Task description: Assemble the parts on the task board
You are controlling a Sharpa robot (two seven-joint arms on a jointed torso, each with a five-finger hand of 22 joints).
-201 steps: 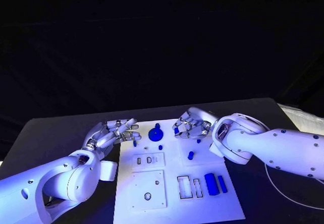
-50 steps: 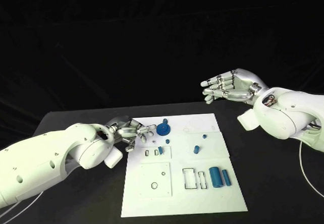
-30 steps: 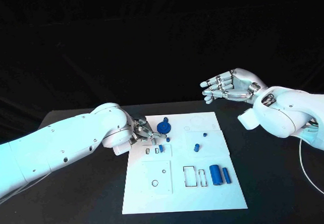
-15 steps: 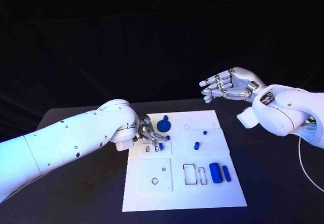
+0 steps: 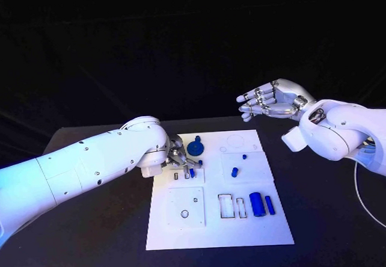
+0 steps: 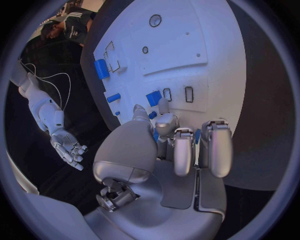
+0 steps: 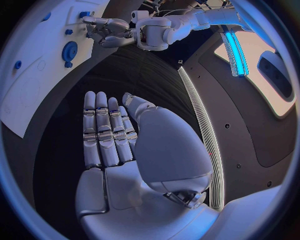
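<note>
Flat white task board (image 5: 217, 228), blue parts (image 5: 257, 203)

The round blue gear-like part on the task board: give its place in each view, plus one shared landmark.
Head view: round blue part on the task board, far end, beside the left hand.
Left wrist view: I cannot pick it out; the hand covers that area.
Right wrist view: it lies on the board below the left hand.
Shared landmark: the left hand.

The left hand (image 5: 178, 158) reached in low from a long, outstretched arm, fingers (image 6: 215, 150) curled downward and close together. The right hand (image 5: 272, 102) was raised high on a bent arm, empty, palm turned inward, fingers (image 7: 103, 132) straight and side by side.
</note>
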